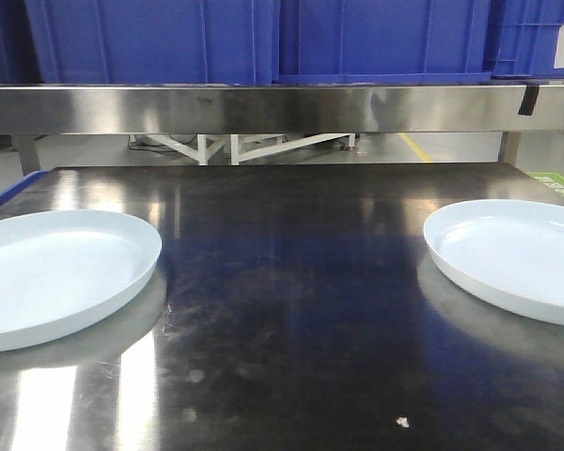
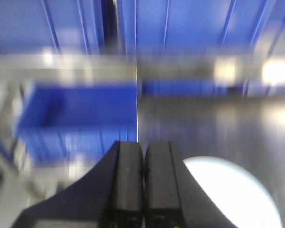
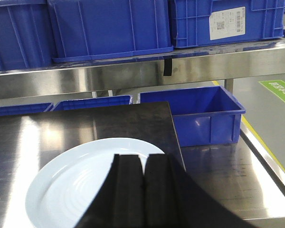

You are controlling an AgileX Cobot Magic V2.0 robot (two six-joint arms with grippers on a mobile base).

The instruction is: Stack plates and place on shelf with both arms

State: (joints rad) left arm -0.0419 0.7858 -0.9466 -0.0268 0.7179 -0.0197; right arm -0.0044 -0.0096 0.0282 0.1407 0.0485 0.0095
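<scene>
**One front camera, two wrist cameras.**

The front camera looks low across the dark reflective surface (image 1: pixel 291 310) toward the brushed stainless-steel shelf (image 1: pixel 263 108) and ribbed blue plastic crates (image 1: pixel 169 38), cropping the left pale bluish-white round plate (image 1: pixel 47 272) and the right plate (image 1: pixel 517 258). Each wrist camera looks forward from close above, past the left black pincer (image 2: pixel 142 147) or the right black pincer (image 3: pixel 143 159); all share shelf and crates.

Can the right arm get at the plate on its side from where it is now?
Probably yes. The right plate lies bare on the tabletop just ahead of the right tool, nothing between them. The tool is shut, so it would have to open first.
</scene>
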